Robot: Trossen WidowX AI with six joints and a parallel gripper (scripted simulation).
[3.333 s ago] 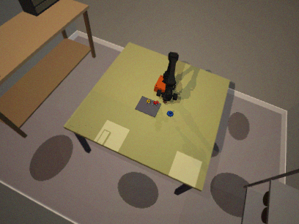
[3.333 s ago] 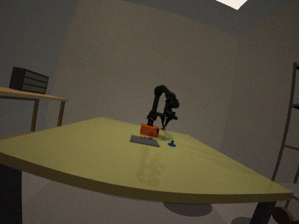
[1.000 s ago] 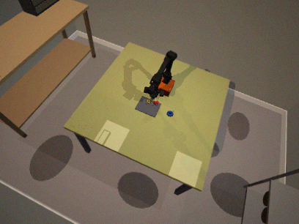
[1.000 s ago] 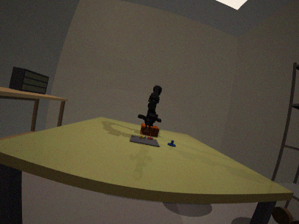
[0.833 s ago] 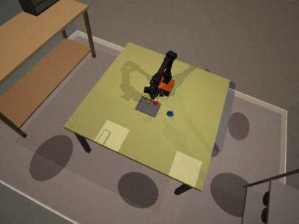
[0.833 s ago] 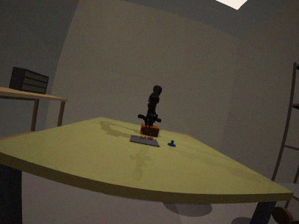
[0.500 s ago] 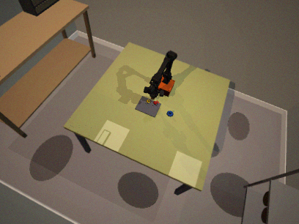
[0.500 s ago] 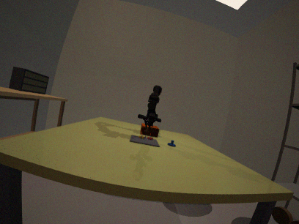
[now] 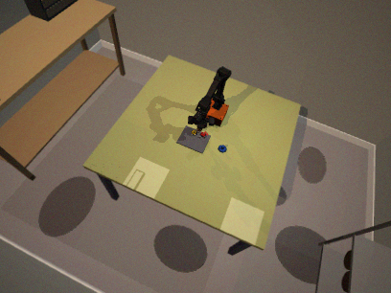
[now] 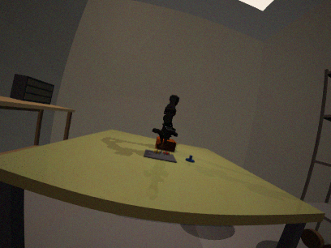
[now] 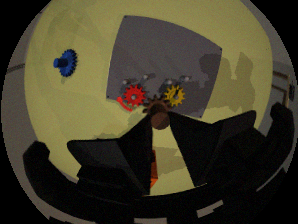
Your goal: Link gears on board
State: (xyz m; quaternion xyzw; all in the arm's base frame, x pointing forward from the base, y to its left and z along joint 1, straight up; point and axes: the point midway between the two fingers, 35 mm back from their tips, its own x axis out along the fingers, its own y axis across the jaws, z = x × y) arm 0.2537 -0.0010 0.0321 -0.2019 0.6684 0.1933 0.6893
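The grey board (image 9: 192,145) (image 10: 151,156) (image 11: 160,50) lies on the table. The red gear (image 9: 204,134) (image 11: 135,92) and the yellow gear (image 9: 194,132) (image 11: 174,92) sit on it, with several short pegs showing beyond them in the wrist view. My gripper (image 11: 158,116) is shut on the knob of a brown gear (image 11: 157,105). In the wrist view the brown gear shows between the red and yellow gears, at the board's near edge; whether it touches either gear or the board, I cannot tell. A blue gear (image 9: 222,148) (image 10: 190,159) (image 11: 68,63) with a knob stands on the table beside the board.
The orange-red box (image 9: 219,113) (image 10: 170,145) (image 11: 154,167) is by the arm's base, behind the board. A red arrow (image 11: 123,104) curves beside the red gear. Two pale patches (image 9: 153,174) (image 9: 242,220) show near the table's front edge.
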